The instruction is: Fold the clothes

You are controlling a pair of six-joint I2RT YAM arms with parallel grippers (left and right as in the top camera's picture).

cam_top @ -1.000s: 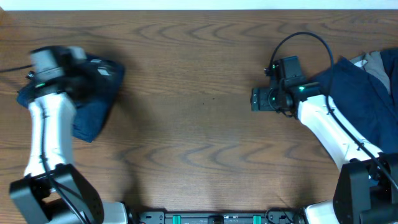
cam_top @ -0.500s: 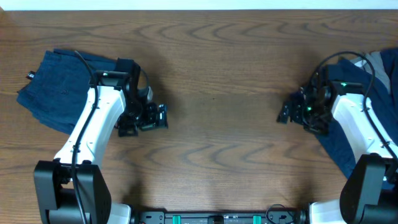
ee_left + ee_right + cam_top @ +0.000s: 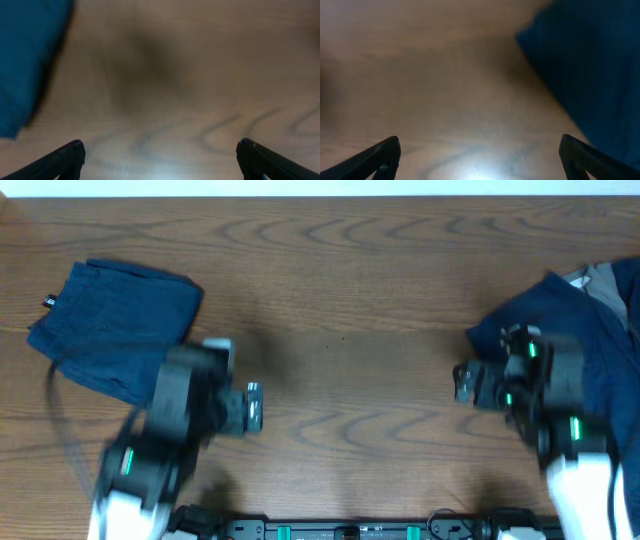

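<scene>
Evidently the left side is finished with: a folded navy garment is lying as a flat, squared-off bundle at the far left of the wooden table. The left gripper is hovering apart from it over bare wood, its fingers spread wide with nothing between them. By my reading it is carrying no cloth because that piece needs no more handling. The right gripper is likewise gaping and empty, hovering just beside the edge of a crumpled navy heap that is sprawling off the table's right side, with a scrap of grey cloth peeking out behind it. That heap is probably the next piece to fold, and the released claw is rising and drawing back toward its base. Both arms are showing blurred in the overhead view, so their exact poses are hard to read
</scene>
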